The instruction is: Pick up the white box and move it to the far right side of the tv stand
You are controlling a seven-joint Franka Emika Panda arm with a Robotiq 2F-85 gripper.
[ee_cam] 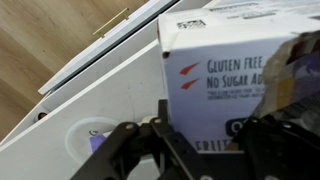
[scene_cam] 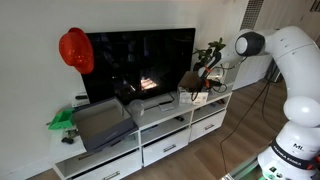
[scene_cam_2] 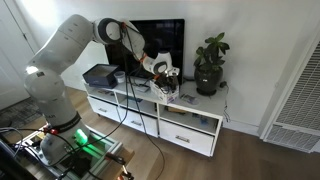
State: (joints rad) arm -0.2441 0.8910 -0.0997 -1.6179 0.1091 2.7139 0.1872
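The white box is a white carton with red marks and dark print reading "GLUTEN FREE". In the wrist view it sits by my gripper's two dark fingers, which are closing at its open top. It rests on the white top of the tv stand. In both exterior views my gripper is at the open top of the box on the tv stand, close beside the potted plant.
A black TV stands behind the gripper. A large grey open bin and a pale flat device lie on the stand. A red object hangs by the TV. Wood floor lies beyond the stand's edge.
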